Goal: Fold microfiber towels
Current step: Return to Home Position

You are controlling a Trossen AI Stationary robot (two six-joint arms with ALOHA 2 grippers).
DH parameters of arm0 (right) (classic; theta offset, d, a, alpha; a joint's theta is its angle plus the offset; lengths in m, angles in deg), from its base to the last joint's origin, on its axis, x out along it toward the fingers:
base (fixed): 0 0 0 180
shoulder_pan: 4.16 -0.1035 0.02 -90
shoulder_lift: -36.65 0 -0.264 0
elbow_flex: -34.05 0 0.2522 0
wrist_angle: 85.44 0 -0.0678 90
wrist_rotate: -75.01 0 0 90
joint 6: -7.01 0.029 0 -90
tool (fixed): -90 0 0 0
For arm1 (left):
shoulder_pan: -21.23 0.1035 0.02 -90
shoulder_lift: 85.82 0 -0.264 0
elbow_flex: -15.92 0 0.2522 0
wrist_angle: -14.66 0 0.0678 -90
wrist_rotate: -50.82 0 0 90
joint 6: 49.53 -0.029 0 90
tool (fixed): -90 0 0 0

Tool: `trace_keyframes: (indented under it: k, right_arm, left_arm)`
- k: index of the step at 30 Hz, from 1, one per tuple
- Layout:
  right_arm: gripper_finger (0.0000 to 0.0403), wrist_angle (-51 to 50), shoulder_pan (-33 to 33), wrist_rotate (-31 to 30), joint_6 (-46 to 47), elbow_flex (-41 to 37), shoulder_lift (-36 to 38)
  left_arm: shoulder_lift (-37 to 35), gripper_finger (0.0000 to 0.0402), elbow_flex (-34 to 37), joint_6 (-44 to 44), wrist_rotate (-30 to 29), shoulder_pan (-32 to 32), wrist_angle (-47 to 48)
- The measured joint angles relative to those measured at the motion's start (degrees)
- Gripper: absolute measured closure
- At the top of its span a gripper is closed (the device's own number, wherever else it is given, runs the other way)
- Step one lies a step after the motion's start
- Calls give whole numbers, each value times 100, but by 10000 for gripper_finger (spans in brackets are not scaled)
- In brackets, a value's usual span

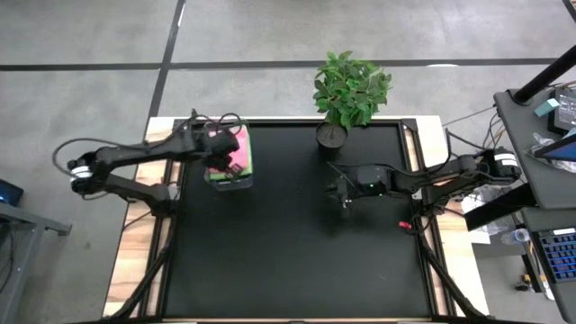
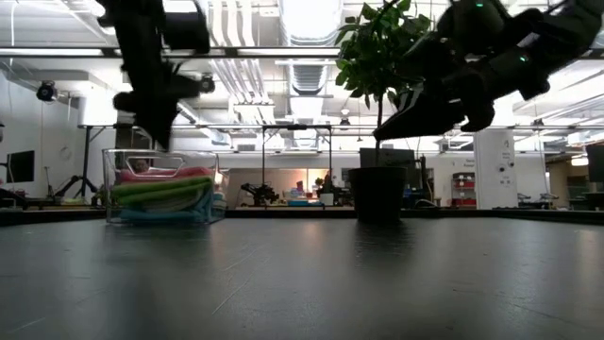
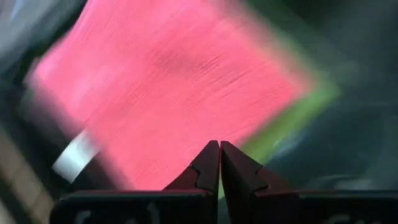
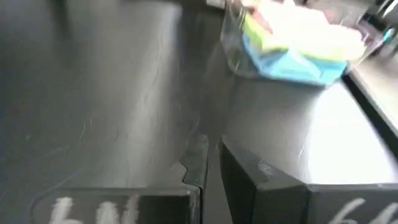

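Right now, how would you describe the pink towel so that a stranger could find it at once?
On the black table, go to the far left corner, where a clear bin stands under the left gripper. The pink towel lies folded on top of its stack, above the green towel and blue towel.

We stretch our left arm (image 1: 135,155) inward from the left side, wrist bent so the left gripper (image 3: 219,163) points straight down, its fingers pressed together. Our right arm (image 1: 441,173) reaches in from the right, the right gripper (image 4: 210,163) slanting downward, fingers almost touching.
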State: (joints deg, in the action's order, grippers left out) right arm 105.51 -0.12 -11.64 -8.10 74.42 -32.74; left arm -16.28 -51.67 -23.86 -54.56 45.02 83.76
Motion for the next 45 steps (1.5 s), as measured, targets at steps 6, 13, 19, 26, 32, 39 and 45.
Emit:
trace_keyframes:
  k: [6, 13, 19, 26, 32, 39, 45]
  right_arm:
    - [369, 810, 0, 75, -408, -568, 305]
    - [369, 907, 0, 275, -247, -905, 1475]
    - [369, 780, 0, 289, -131, -1186, 2652]
    - [369, -66, 0, 293, 249, -1463, 3931]
    - [369, -8, -4, 616, 333, -1905, 4906]
    - [369, -465, 0, 565, 47, -2336, 5943]
    - [370, -1086, -2, 572, -155, -2350, 6932]
  left_arm:
    - [-925, 402, 267, -1857, 213, -1563, -2317]
    - [-2123, 402, 1284, -2758, 17, -3313, -4383]
    - [-2985, 402, 2102, -3195, -232, -3752, -5015]
    - [-4084, 402, 2796, -3645, -275, -3739, -4996]
    - [-4776, 402, 3376, -3532, -400, -3739, -5405]
    - [-5585, 402, 3992, -3513, -467, -3739, -5392]
    - [-6402, 402, 4509, -3503, -509, -3739, -5708]
